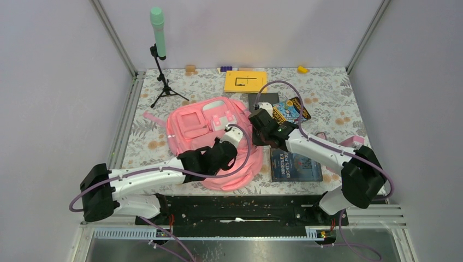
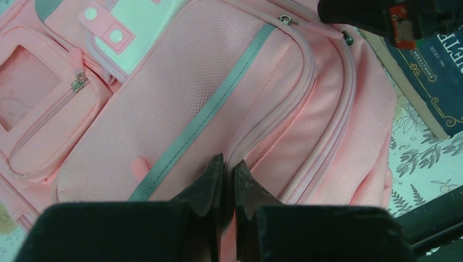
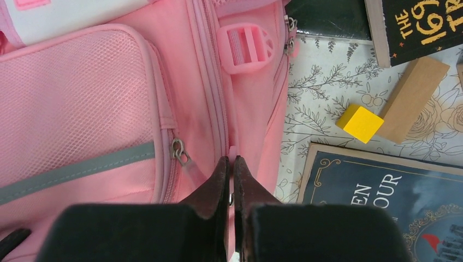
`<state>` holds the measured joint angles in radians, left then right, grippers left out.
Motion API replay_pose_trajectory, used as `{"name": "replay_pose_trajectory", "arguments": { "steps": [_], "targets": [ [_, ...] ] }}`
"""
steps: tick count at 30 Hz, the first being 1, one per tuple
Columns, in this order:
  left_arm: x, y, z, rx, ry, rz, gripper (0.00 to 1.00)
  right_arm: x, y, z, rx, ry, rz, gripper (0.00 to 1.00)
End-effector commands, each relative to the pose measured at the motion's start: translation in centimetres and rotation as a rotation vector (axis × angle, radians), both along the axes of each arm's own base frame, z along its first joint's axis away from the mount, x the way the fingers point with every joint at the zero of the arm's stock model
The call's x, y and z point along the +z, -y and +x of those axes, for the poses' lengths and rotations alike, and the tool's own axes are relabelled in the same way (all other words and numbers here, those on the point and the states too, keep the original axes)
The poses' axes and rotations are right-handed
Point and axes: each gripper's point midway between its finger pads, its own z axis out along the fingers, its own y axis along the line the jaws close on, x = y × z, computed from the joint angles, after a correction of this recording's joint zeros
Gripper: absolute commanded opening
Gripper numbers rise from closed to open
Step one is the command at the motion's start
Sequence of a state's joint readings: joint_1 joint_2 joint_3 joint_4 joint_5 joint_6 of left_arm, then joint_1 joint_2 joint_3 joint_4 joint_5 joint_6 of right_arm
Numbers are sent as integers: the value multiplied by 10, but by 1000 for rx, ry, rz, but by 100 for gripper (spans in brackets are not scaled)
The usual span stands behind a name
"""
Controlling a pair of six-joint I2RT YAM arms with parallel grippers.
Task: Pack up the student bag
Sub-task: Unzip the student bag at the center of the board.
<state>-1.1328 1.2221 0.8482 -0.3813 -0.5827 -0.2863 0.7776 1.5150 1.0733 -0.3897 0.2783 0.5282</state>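
The pink student bag (image 1: 210, 136) lies flat in the middle of the table, front pockets up. My left gripper (image 1: 233, 136) is on its right part. In the left wrist view the left gripper (image 2: 228, 162) is shut on a ridge of the bag (image 2: 180, 93) along the zip seam. My right gripper (image 1: 256, 123) is at the bag's right edge. In the right wrist view the right gripper (image 3: 230, 159) is shut on a pale pink zip pull of the bag (image 3: 98, 93). A second zip pull (image 3: 179, 152) hangs loose just to the left.
A dark blue book (image 1: 295, 164) lies right of the bag, under the right arm. A yellow book (image 1: 245, 81) and a colourful book (image 1: 289, 109) lie behind. A yellow cube (image 3: 359, 123) and a wooden block (image 3: 412, 98) lie beside the bag. A microphone stand (image 1: 159, 60) is at the back left.
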Motion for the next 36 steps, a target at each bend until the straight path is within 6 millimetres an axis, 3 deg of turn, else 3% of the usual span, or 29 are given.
{"name": "replay_pose_trajectory", "arguments": {
  "steps": [1,6,16,26,31,32,34,36],
  "targets": [
    [38,-4,41,197,130,-120,0,-2,24,-29,-10,-82,-38,0],
    [38,6,48,207,127,-156,0,5,26,-30,-16,-65,-22,0],
    [36,27,63,226,94,-242,0,-2,25,-41,-27,-96,24,0],
    [30,40,79,265,83,-278,0,14,14,-39,-86,-26,202,0],
    [32,45,75,191,91,-274,0,11,17,-40,-92,3,220,0],
    [30,45,73,164,90,-262,0,13,21,-39,-85,21,207,1],
    [24,38,65,127,81,-232,0,22,30,-36,-50,83,168,23],
    [18,28,56,88,69,-198,0,37,36,-33,17,163,132,36]
  ]
}}
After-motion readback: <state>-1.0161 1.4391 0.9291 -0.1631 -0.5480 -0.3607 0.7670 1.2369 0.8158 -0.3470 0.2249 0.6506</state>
